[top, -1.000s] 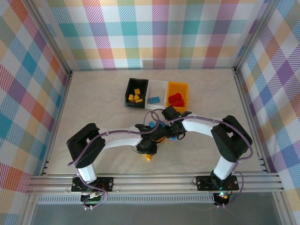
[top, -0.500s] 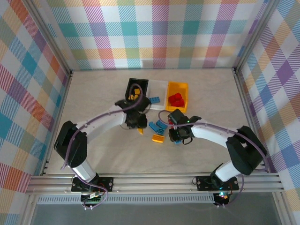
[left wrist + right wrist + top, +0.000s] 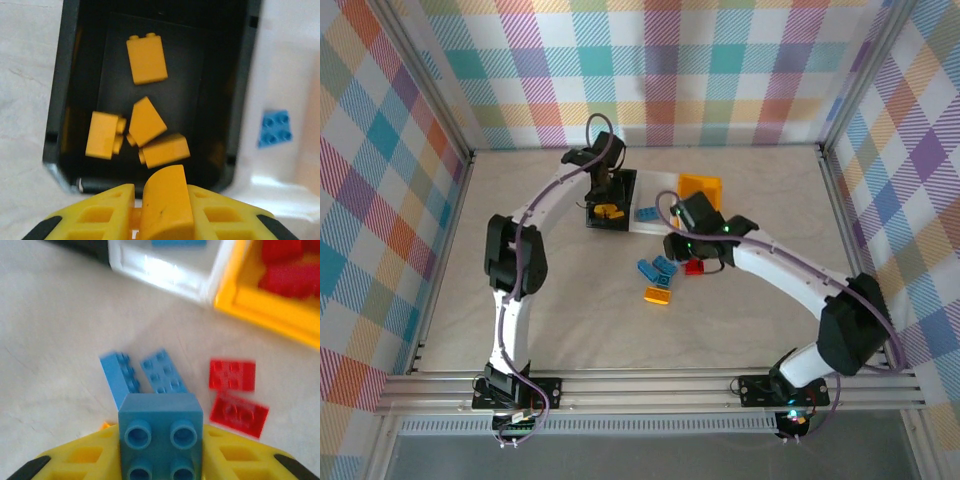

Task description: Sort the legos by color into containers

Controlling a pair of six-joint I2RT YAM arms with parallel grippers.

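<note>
Starting toward the near edge of the table [image 3: 550, 300], one yellow-orange brick [image 3: 657, 295] lay loose around the table's middle, with three blue bricks [image 3: 120, 377] and two red bricks [image 3: 232, 375] just beyond it. Above these hung the right gripper [image 3: 160, 455], its jaws clamped on a blue four-stud brick [image 3: 161, 422]. The white bin [image 3: 165, 275] lay ahead of it, so that brick probably wanted carrying forward until it was wholly past the white rim before any release, keeping clear of the yellow-orange bin [image 3: 260, 310] alongside. Farther back, toward the far edge, the left gripper [image 3: 162, 220] pinched a rounded yellow-orange brick [image 3: 165, 192] over the near wall of the black bin [image 3: 55, 100], where four like-coloured bricks [image 3: 146, 59] already lay. A good drop likely called for moving a little deeper over the bin floor, low, then opening, lest the brick strike the rim and bounce out onto the table.
</note>
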